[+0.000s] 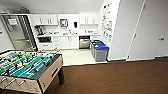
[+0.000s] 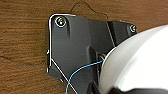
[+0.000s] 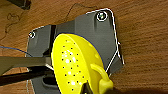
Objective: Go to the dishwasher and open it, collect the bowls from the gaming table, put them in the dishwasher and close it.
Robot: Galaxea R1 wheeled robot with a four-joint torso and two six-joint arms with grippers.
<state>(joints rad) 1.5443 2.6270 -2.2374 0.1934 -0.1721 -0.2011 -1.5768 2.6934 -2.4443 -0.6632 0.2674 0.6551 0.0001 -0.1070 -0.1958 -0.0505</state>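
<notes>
The dishwasher (image 1: 84,42) sits under the kitchen counter at the far end of the room, dark in its upper part and steel-grey below. The gaming table (image 1: 48,75) with its green field stands close at the left of the head view. A white bowl (image 2: 135,62) hangs large over the brown carpet in the left wrist view, held at my left gripper (image 2: 100,87). In the right wrist view a yellow perforated bowl (image 3: 75,65) with a handle hangs above the carpet, and my right gripper (image 3: 87,88) grips its rim.
Blue and green lidded bins (image 1: 100,51) stand along the right wall before the kitchen. A white wall corner (image 1: 117,37) and a door (image 1: 152,32) are on the right. Brown carpet (image 1: 112,77) leads to the pale kitchen floor (image 1: 75,56). A tall fridge (image 1: 17,32) stands at the far left.
</notes>
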